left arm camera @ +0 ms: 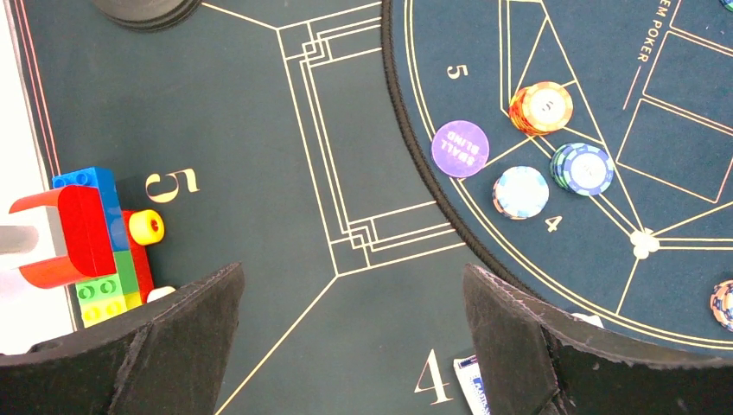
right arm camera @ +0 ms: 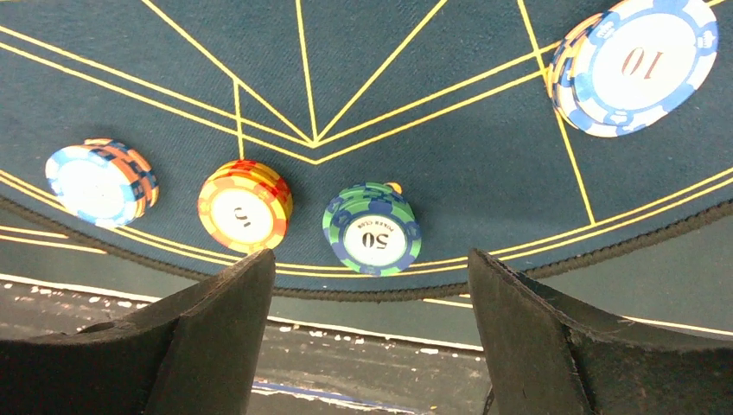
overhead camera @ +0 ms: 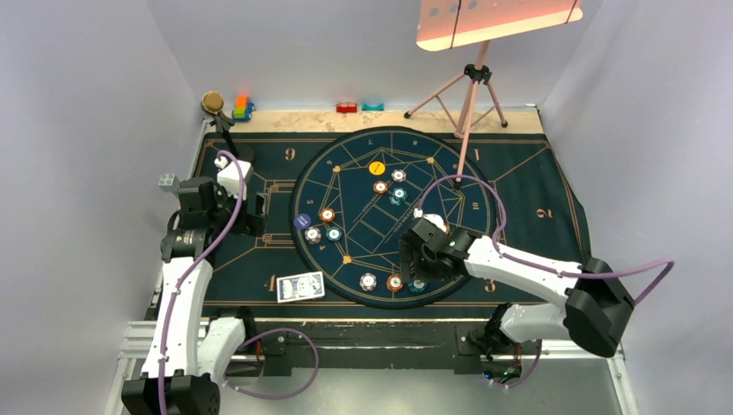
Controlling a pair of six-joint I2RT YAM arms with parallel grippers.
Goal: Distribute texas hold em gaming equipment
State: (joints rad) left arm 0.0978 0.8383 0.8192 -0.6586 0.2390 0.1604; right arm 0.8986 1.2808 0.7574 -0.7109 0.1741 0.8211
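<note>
Finds the left claw (left arm camera: 353, 285) spread wide, gripping nothing, over the rectangular dark blue gold-lined mat (left arm camera: 259, 130). Puts stacked colourful toy blocks (left arm camera: 95, 233) just left of it, at the mat's edge. Shows the right claw (right arm camera: 372, 264) likewise parted and bare, low over the near rim of the round dark blue poker mat (right arm camera: 389, 86). Places three stacks just ahead of it: a light-blue-and-white chip stack (right arm camera: 99, 181), an orange-and-yellow chip stack (right arm camera: 245, 206), a green-and-blue chip stack marked 50 (right arm camera: 372, 229); farther right, a blue-and-white chip stack marked 10 (right arm camera: 635, 65). Locates the blue-backed card deck (overhead camera: 300, 286) flat on the rectangular mat, just beside the round mat's near-left rim. Spots a purple small-blind disc (left arm camera: 460, 148) inside that rim, near more chips.
</note>
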